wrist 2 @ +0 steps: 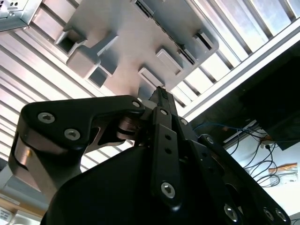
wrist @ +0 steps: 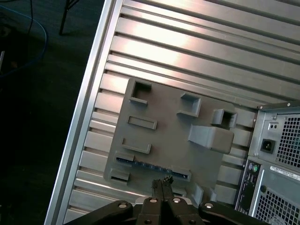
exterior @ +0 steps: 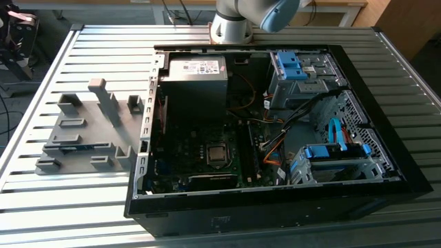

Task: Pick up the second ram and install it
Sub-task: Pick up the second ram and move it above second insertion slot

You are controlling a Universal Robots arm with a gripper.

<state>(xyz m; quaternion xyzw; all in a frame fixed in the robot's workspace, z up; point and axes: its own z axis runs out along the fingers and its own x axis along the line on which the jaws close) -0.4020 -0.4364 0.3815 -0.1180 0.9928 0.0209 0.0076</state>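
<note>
We see the gripper [wrist: 162,180] hanging above the grey holder [wrist: 168,131] without touching it. In both wrist views its two fingertips are pressed together with nothing between them, so it is clenched and empty.

The second ram [wrist: 152,168], a thin blue stick, sits in a slot along one edge of the holder. In the first wrist view the fingertips appear just beside its long edge, roughly level with its middle part. We judge that the line along which the fingers would part runs nearly along the stick's length, not across it.

In the exterior view the second ram [exterior: 69,148] shows as a blue strip whose long axis runs roughly left to right. There the holder [exterior: 90,134] rests on the slatted table [exterior: 69,206], to the exterior view's left of the open computer case [exterior: 241,206].
</note>
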